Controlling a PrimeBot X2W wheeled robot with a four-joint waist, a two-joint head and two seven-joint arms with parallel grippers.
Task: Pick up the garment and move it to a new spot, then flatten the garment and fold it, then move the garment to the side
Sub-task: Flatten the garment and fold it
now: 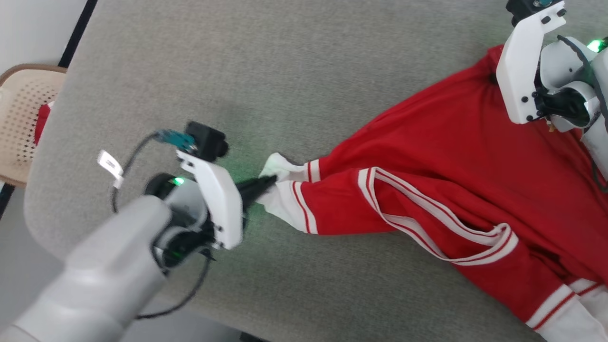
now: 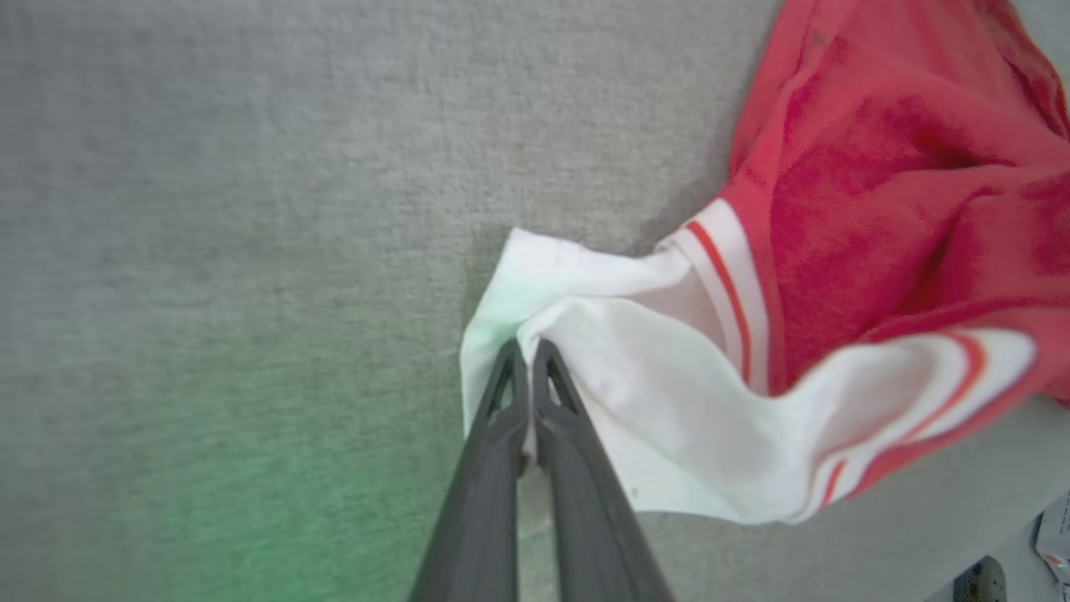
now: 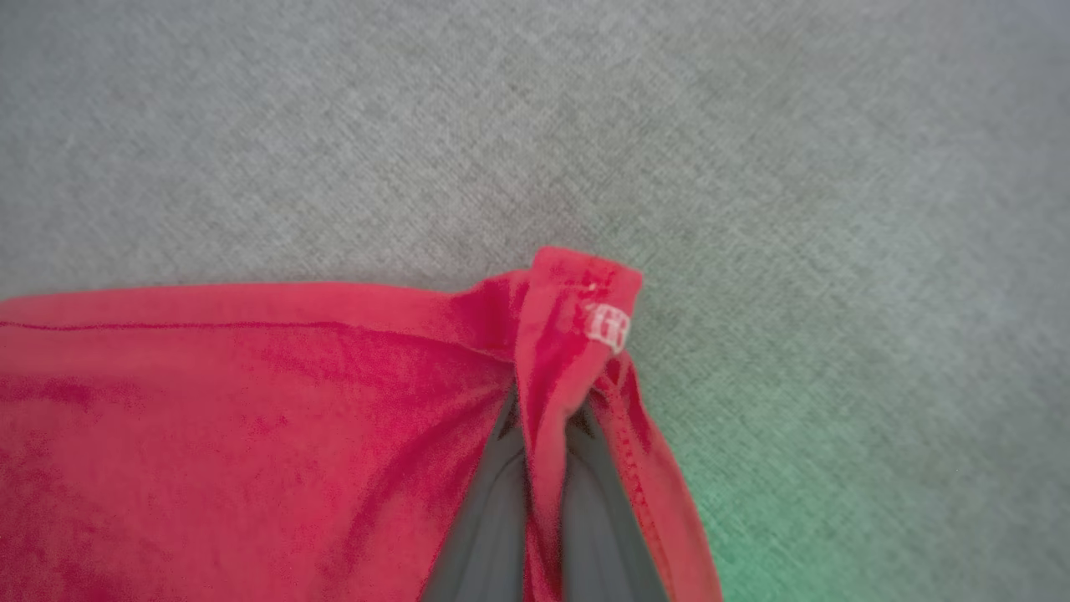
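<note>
Red jersey shirt, white striped sleeves (image 1: 451, 156), lying on grey fabric tabletop (image 1: 285, 71), right side. Left gripper (image 1: 270, 181) pinches white sleeve tip at shirt's left end; right gripper (image 3: 545, 418) clamps red hem corner, far right.

Recorded grey cloth over the table top (image 1: 285, 71): matt, felt-like, finely napped, faintly mottled. Logged the jersey (image 1: 451, 156) as soft knit cloth: red body matt and creased, sleeve white and smoother, striped trim of the same soft look. Noted a stitched hem and a small woven label (image 3: 608, 324) at one red corner. Found the fingers of the left gripper (image 2: 527, 347) to be dark matt plastic, smooth, with cut-outs near the tips; same dull dark finish on the right gripper (image 3: 543, 418). Entered the wrist bracket (image 1: 218, 199) as hard white plastic, semi-gloss, with dark screw heads. Entered the forearm shell (image 1: 104, 285) as pale grey, smooth, satin. Listed the chair (image 1: 21, 109) as beige perforated plastic with a brown rim.
</note>
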